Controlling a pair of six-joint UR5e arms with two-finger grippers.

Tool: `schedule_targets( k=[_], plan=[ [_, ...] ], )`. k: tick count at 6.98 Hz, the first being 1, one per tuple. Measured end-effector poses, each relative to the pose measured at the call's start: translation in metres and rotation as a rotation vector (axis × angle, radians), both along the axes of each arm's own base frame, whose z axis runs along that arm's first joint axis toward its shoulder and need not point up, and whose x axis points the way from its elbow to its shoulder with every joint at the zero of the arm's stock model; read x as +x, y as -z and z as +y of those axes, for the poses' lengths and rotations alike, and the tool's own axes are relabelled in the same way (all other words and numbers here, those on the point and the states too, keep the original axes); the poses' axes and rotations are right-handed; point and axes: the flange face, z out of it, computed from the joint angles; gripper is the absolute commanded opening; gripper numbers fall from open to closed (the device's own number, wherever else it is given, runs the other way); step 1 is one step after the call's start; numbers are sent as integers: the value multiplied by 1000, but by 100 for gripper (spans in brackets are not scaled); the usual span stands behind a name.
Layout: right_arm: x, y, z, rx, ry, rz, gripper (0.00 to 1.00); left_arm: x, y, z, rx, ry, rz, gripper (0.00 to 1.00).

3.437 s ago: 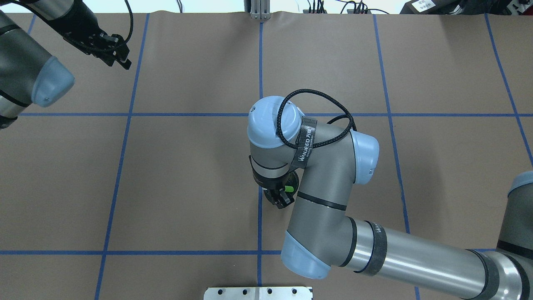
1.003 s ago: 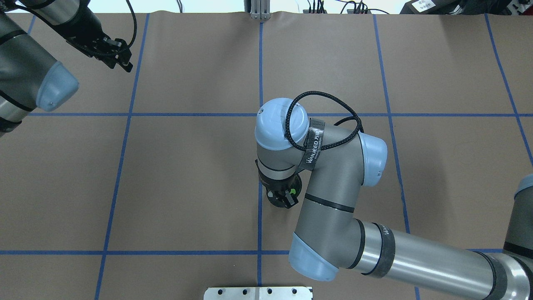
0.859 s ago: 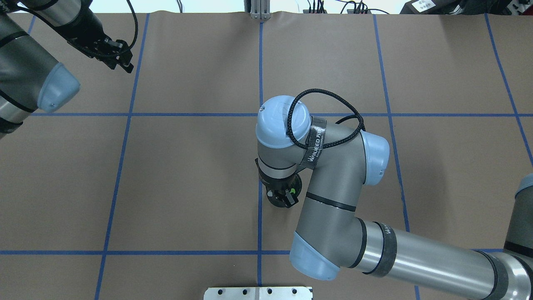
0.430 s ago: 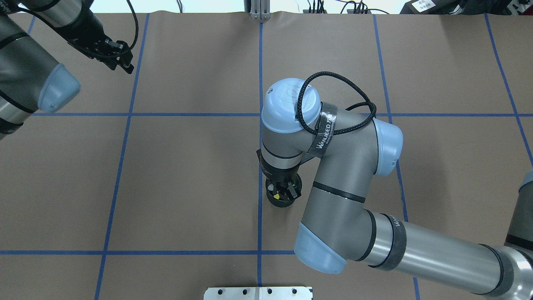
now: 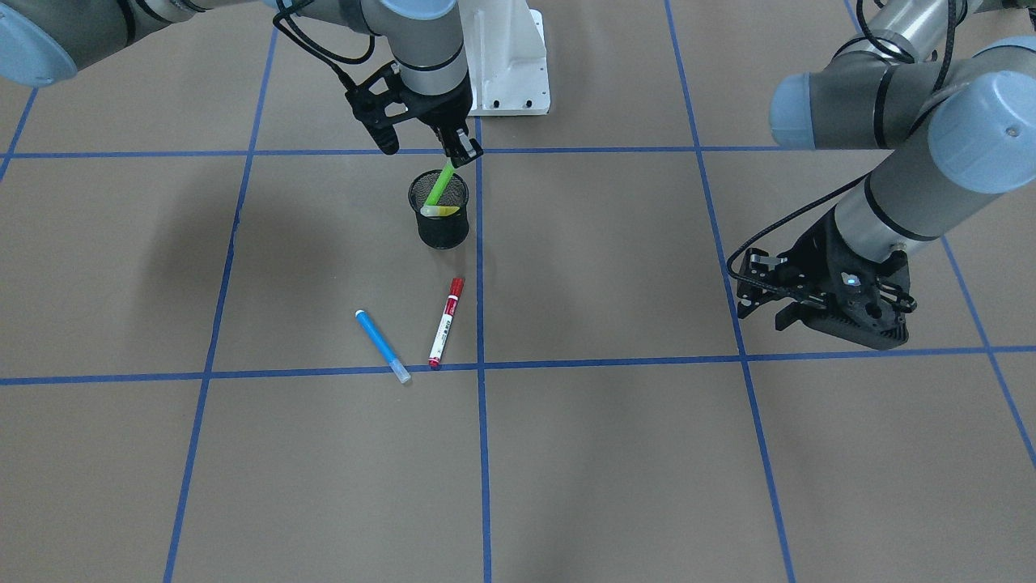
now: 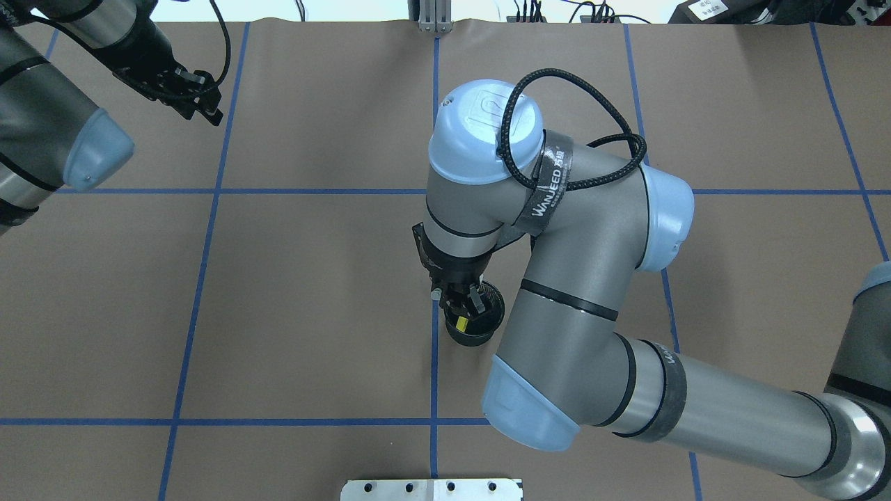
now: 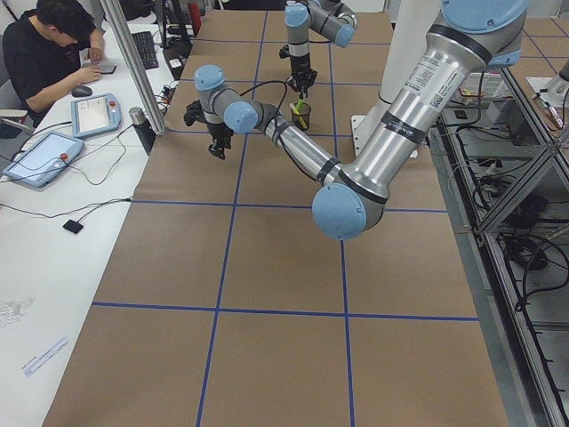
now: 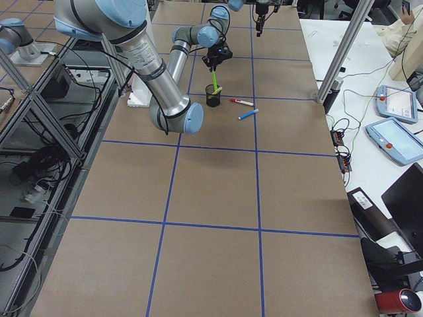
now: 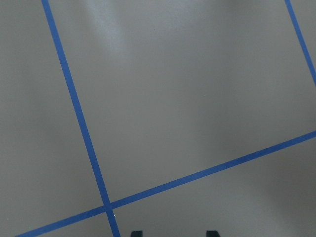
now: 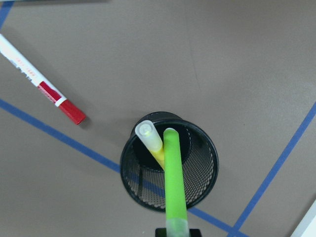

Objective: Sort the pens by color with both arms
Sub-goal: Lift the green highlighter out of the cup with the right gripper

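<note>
My right gripper [image 5: 455,154] is shut on the top of the lime green pen [image 5: 441,185] and holds it tilted, its lower end still inside the black mesh cup [image 5: 442,231]. The right wrist view shows the green pen [image 10: 174,177] running down from between the fingers into the cup. The yellow pen [image 5: 442,210] leans inside the cup. The red-capped pen [image 5: 446,321] and the blue pen [image 5: 382,346] lie on the table in front of the cup. My left gripper [image 5: 757,304] is open and empty, far off to the side above bare table.
Blue tape lines divide the brown table into squares. The white pedestal base [image 5: 506,57] stands just behind the cup. An operator [image 7: 49,49] sits at a side desk with tablets. My right arm's elbow [image 6: 585,278] is out to the side.
My right arm has risen with the green pen, drawing it partly up out of the cup and uncovering the yellow pen. My left arm has hardly moved.
</note>
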Motion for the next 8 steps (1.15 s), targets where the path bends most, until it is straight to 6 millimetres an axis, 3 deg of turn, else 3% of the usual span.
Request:
schedule_targets(
  k=[1,3,6,8],
  plan=[
    [6,18,-1,18,-1,-21,0,5,-7,2,-9,-6,-8,53],
    [14,37,-1,73,2,-48,0,14,-18,2,-22,-16,-20,53],
    [19,51,-20,447,56,6,0,14,-30,7,-32,-19,-27,53],
    [3,55,-41,641,112,58,0,4,-38,22,-32,-23,-21,53]
  ],
)
